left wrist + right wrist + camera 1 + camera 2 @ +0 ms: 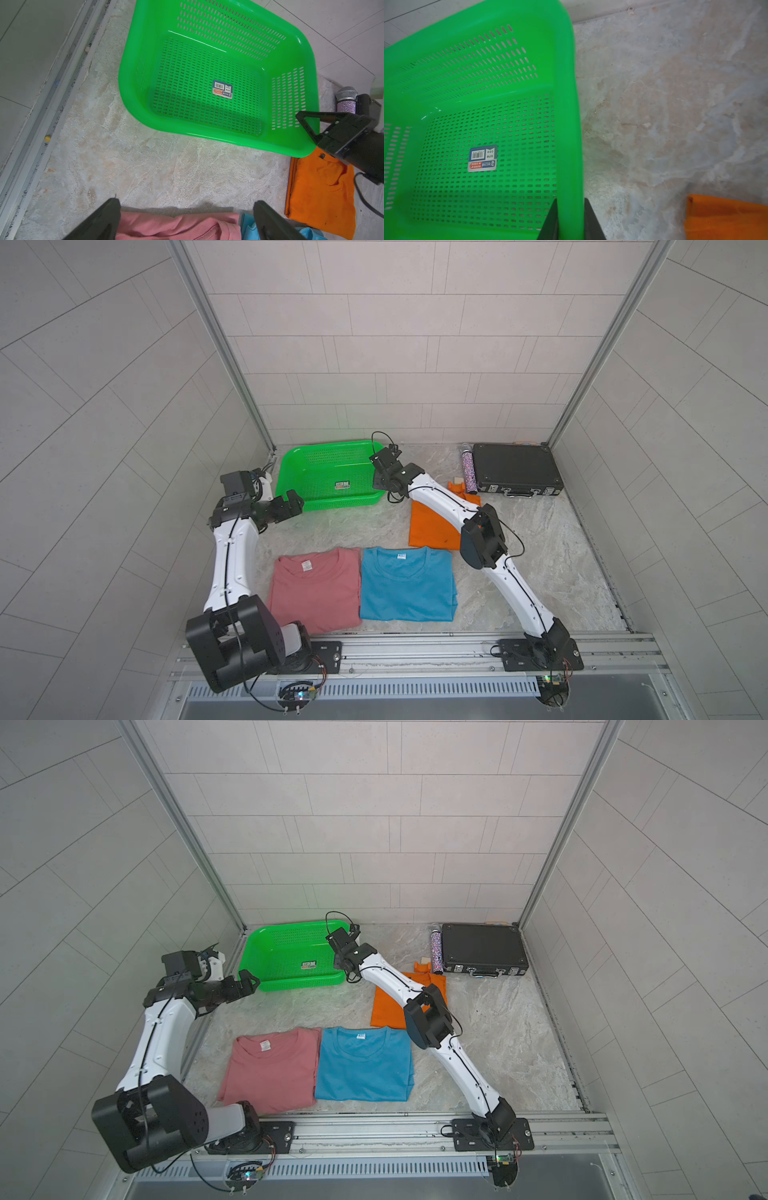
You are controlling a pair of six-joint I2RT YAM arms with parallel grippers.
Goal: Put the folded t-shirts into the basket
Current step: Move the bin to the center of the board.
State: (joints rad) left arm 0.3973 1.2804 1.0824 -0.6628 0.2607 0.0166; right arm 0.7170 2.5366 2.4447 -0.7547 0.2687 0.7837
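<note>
Grey tiled walls (pixel 415 344) close in a marble-patterned bench (pixel 540 551). The green basket (pixel 340 502) sits at its back, toward the left. Its mesh floor holds nothing but a small sticker (pixel 342 485), so none of the three t-shirts is in yet and the whole of the task is left.

The pink t-shirt (pixel 313 593) and the blue t-shirt (pixel 405 585) lie folded flat at the front edge, side by side with their edges touching. The orange t-shirt (pixel 432 526) lies further back, partly under the right arm, between the basket and a black case (pixel 515 466) in the far right corner.

The right end effector (pixel 571 205) is clenched on the basket's side wall nearest the orange shirt. In the right wrist view one finger stands inside the wall and one outside, both pressed close against the plastic. This looks like a preparatory step, steadying or shifting the basket, not a pick of a shirt.

The left end effector (pixel 186 202) hangs released and wide apart, holding nothing. It hovers just beside the basket's near left corner, above bare bench, with the pink shirt's collar edge below it in the left wrist view.
</note>
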